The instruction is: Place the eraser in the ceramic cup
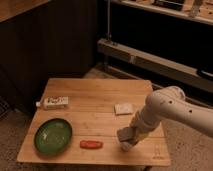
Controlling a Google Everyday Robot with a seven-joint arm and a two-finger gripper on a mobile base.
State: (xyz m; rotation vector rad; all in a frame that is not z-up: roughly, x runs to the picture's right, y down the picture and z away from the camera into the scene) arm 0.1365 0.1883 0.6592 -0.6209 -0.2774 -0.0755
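Pincer (128, 140), grip unclear, well above table (90, 90) near red object (91, 144) and pale square (123, 108).

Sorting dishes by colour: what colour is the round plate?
Green: the round plate shows best in the camera view. The gripper is over the front right of the wooden table.

The white arm (167, 106) extends from the right, elbow bent, end effector (128, 141) hanging well above the table, pointing down-left.

Gripper (128, 141) well above table (95, 95) front right; red object (91, 144) beside, pale square (123, 108) beyond
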